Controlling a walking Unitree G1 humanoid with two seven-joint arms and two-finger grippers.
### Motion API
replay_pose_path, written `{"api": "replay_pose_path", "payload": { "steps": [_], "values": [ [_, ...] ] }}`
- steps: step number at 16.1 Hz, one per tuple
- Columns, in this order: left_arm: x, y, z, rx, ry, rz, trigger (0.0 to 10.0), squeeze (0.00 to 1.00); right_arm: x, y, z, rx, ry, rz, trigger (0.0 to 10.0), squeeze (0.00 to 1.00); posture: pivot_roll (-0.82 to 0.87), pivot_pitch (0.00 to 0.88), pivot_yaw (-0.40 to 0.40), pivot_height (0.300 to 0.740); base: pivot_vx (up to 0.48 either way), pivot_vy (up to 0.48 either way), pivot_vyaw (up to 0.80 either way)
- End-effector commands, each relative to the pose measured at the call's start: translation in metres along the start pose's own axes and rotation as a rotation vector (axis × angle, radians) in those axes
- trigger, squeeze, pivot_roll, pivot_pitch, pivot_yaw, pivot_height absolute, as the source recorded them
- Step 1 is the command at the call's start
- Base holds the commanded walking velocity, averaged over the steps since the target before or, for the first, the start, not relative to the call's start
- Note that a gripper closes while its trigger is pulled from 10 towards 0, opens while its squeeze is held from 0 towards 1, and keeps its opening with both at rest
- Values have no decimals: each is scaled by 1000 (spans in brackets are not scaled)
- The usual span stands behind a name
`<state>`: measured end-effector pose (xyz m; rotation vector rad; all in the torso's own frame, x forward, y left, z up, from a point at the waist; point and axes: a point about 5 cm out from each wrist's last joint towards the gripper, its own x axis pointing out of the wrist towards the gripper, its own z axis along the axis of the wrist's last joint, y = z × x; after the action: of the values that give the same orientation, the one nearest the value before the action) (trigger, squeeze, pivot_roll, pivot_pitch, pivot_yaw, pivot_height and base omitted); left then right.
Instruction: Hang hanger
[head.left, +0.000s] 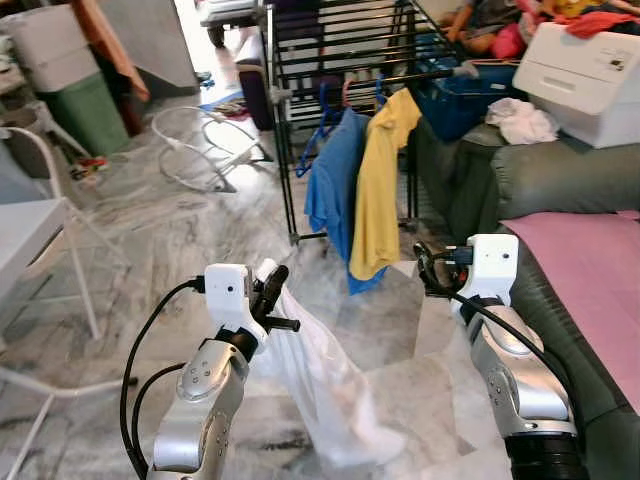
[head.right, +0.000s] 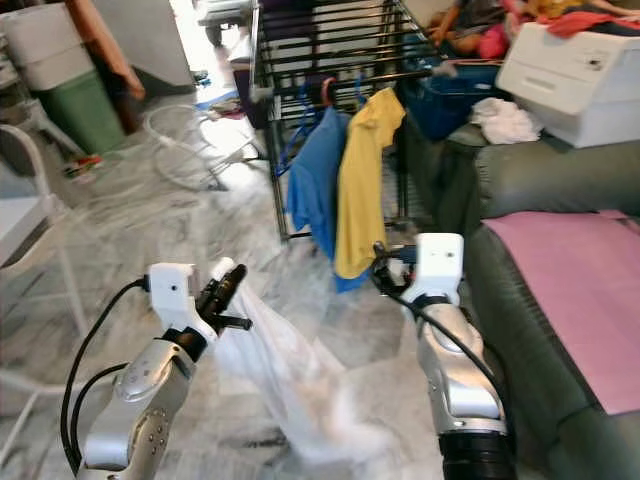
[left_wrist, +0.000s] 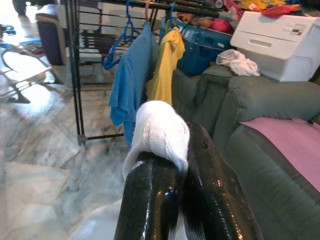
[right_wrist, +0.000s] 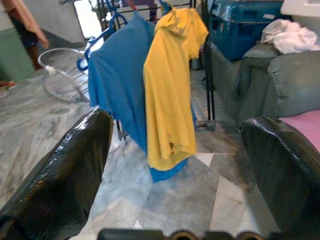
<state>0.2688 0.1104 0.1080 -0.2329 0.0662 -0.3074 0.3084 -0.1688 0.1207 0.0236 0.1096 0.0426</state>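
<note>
- The left end effector (head.left: 272, 290), lower left of centre in the left eye view, is pressed together on a white garment (head.left: 325, 385) that hangs below it toward the floor; whether a hanger sits inside it cannot be told
- The right end effector (head.left: 428, 270), right of centre, is spread wide and holds nothing
- The drying rack (head.left: 340, 60), upper middle, already carries a blue shirt (head.left: 330, 190) and a yellow shirt (head.left: 378, 190); the white garment is well apart from it, so carrying and hanging appear left to do

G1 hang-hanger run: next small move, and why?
Probably step forward toward the drying rack. The left pincer is shut on a white garment that hangs low near the floor, the rack with the blue shirt and yellow shirt stands ahead, apart, and the right pincer is open.
</note>
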Motion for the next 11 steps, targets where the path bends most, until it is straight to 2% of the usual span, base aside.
{"api": "replay_pose_path", "payload": {
  "steps": [1,11],
  "values": [
    [-2,10,9,38,-39,26,10000,0,2,15,5,12,-21,47,10000,0,-113,0,78,740,319,360,0],
    [-1,8,7,50,-49,31,10000,0,1,14,4,5,-19,46,10000,0,-119,0,80,740,364,310,0]
  ]
}}
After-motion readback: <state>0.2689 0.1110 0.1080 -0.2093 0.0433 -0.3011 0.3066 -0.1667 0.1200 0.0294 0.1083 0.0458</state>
